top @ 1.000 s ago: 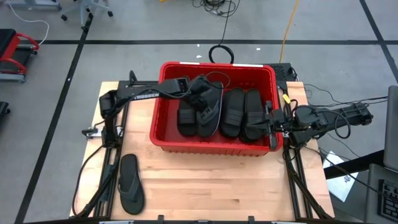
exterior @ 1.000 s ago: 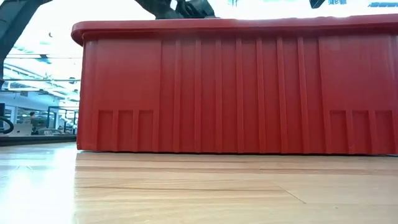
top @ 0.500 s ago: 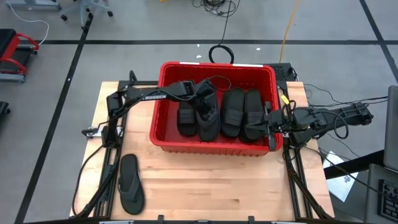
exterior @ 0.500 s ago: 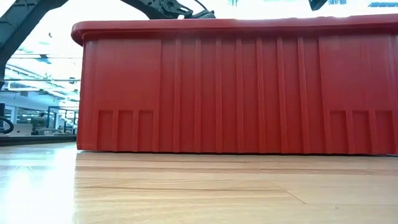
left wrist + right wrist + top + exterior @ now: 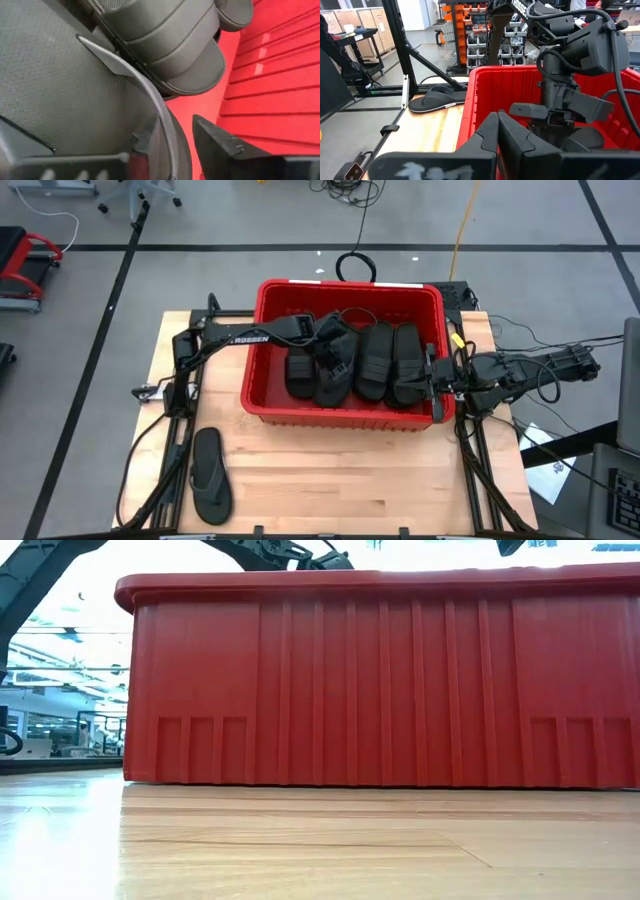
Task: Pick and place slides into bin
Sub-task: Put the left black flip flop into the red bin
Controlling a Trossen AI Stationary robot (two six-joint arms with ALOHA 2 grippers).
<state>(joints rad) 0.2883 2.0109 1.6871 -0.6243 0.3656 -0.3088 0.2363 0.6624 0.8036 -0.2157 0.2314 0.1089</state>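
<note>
The red bin (image 5: 345,415) stands mid-table and fills the low view (image 5: 380,680). Black ribbed slides (image 5: 390,362) lie inside on its floor. My left gripper (image 5: 330,345) reaches down into the bin, open, with a dark-grey flip-flop (image 5: 337,372) between its fingers (image 5: 172,135). A black slide (image 5: 170,45) lies just beyond it. The second flip-flop (image 5: 210,475) lies flat on the table near the front left. My right gripper (image 5: 432,375) is shut and empty by the bin's right wall (image 5: 497,122). My left gripper comes from above, pointing down into the bin. The flip-flop's rim (image 5: 162,115) stands between the open fingers. One finger (image 5: 142,142) lies against its textured sole (image 5: 65,90). The other finger (image 5: 220,145) stands apart, with red floor showing in the gap.
Cables and frame rails run along both table sides. Bare wood lies in front of the bin (image 5: 350,480). The right wrist view shows the left arm (image 5: 570,45) over the bin and shelving in the room beyond.
My left gripper has gone down into the bin and a little toward the table's near edge with the flip-flop. The flip-flop, held up and tilted before, now sits lower among the black slides.
</note>
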